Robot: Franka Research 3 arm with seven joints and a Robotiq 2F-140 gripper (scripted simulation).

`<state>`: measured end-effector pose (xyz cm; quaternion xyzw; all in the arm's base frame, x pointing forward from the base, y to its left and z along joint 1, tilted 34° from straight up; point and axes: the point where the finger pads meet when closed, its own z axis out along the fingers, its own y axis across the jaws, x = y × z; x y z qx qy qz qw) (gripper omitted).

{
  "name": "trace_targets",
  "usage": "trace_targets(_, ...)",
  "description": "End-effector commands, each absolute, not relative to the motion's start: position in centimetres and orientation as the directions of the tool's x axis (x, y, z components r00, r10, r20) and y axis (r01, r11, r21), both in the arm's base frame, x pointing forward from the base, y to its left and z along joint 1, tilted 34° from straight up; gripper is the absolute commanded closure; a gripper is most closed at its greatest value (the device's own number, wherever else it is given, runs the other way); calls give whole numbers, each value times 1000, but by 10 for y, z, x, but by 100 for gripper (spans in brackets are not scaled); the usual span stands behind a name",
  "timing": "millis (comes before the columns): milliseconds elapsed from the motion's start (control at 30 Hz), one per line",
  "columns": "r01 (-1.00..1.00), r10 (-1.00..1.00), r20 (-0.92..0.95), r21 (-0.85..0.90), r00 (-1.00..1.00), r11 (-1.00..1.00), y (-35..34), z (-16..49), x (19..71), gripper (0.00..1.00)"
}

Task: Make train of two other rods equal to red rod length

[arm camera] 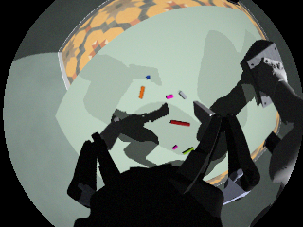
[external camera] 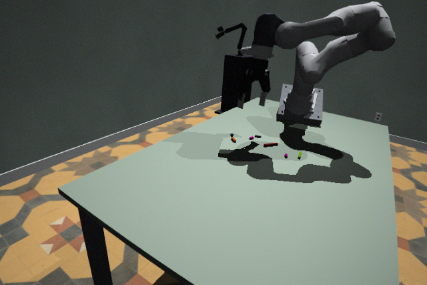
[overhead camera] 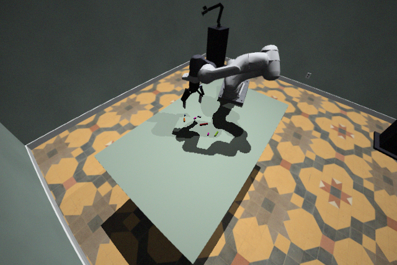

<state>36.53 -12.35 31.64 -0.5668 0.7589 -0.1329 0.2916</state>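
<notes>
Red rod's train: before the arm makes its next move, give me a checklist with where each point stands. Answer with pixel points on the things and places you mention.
1. Black two-finger end effector (overhead camera: pixel 192 102) (external camera: pixel 251 103) (arm camera: pixel 155 116) open: ok.
2. Nothing between its fingers: ok.
3. Small orange rod (overhead camera: pixel 184 119) (external camera: pixel 233 139) (arm camera: pixel 142 92) and small grey rod (overhead camera: pixel 199 116) (external camera: pixel 257 136) (arm camera: pixel 183 95), adding up to the long red rod (overhead camera: pixel 203 124) (external camera: pixel 270 144) (arm camera: pixel 180 123), both on the table: ok.
4. Those two end to end: not ok.
5. All rods completely motionless: cannot tell.

Between the open jaws, a red rod (arm camera: pixel 180 123) lies flat.
</notes>
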Motion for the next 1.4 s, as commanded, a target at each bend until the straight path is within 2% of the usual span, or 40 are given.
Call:
trace_targets(0, -746, -871, -380, -470, -313, 473, -117, 318, 366, 0)
trace_targets(533, -659, -746, -473, -376, -468, 652, -108, 321, 368, 0)
trace_targets(1367, -418, -424, -583, -154, -693, 895, -90, 324, 374, 0)
